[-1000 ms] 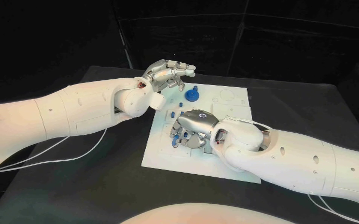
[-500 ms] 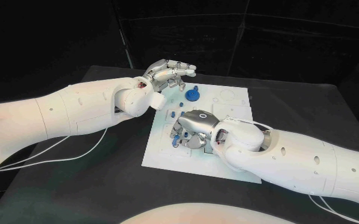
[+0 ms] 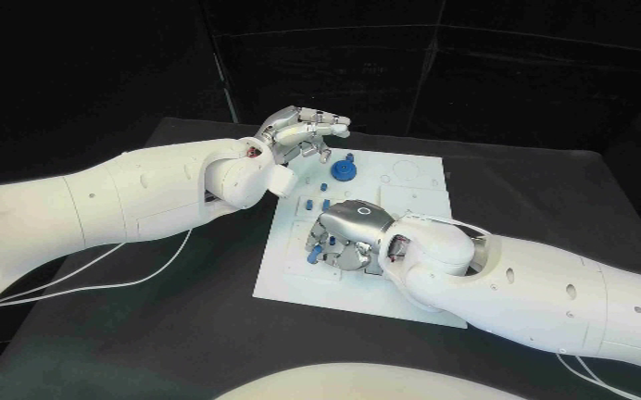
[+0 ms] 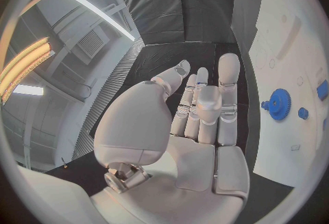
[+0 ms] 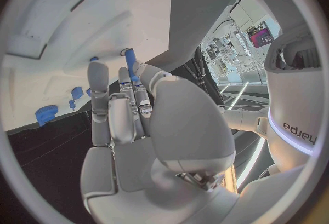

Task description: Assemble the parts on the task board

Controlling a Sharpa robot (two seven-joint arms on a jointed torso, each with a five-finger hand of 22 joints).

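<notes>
The right hand (image 3: 350, 233) pinches a blue peg (image 5: 129, 60) over the board (image 3: 414, 178); the left hand (image 3: 302, 131), empty, fingers loosely curled, hovers beyond the board's far-left corner. A blue gear (image 3: 345, 170) sits near it.

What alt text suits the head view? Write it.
The right hand reaches down over small blue parts on the white task board, while the left hand hovers, holding nothing, past the board's far corner near a blue gear.
</notes>
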